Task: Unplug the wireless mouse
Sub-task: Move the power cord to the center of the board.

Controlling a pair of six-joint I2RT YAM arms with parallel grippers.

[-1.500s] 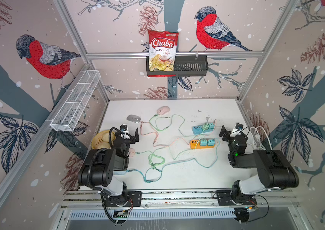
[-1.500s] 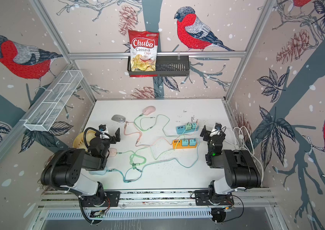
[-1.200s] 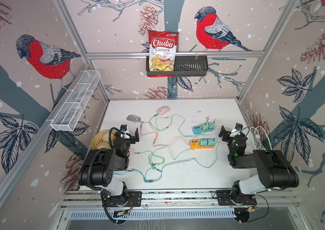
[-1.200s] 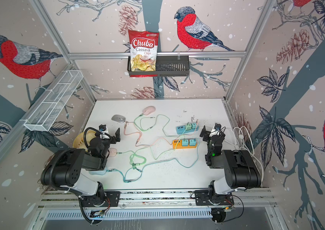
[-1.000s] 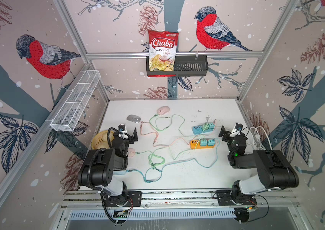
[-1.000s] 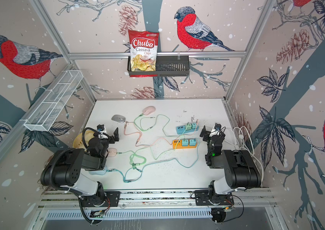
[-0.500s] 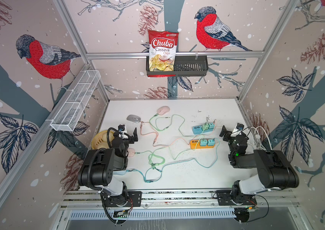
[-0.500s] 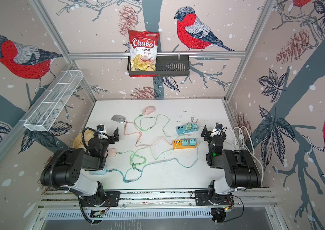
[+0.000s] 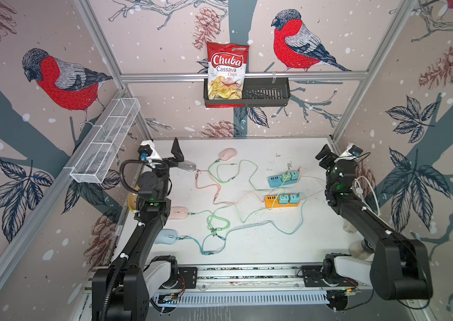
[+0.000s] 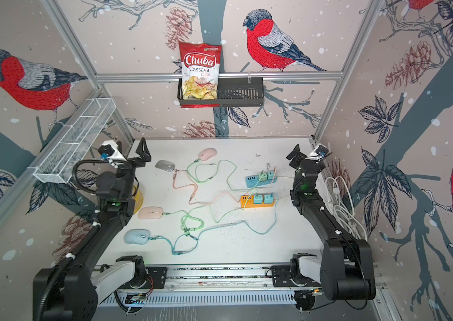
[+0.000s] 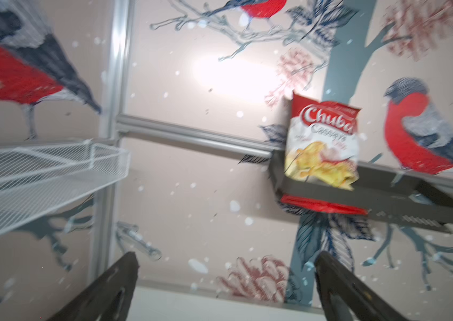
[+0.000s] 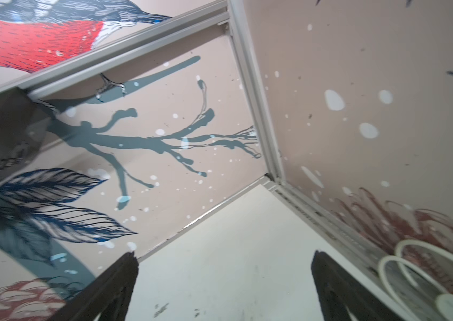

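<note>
We are holding our left gripper above the table's far left corner, jaws spread wide and gripping nothing, pointing toward the back wall. The grey mouse is lying on the table near it, toward the middle, not touching, with a pink cable plugged into the end facing away from the gripper. Our right gripper is hanging by the table's right edge, jaws also apart and empty, well apart from that mouse.
</note>
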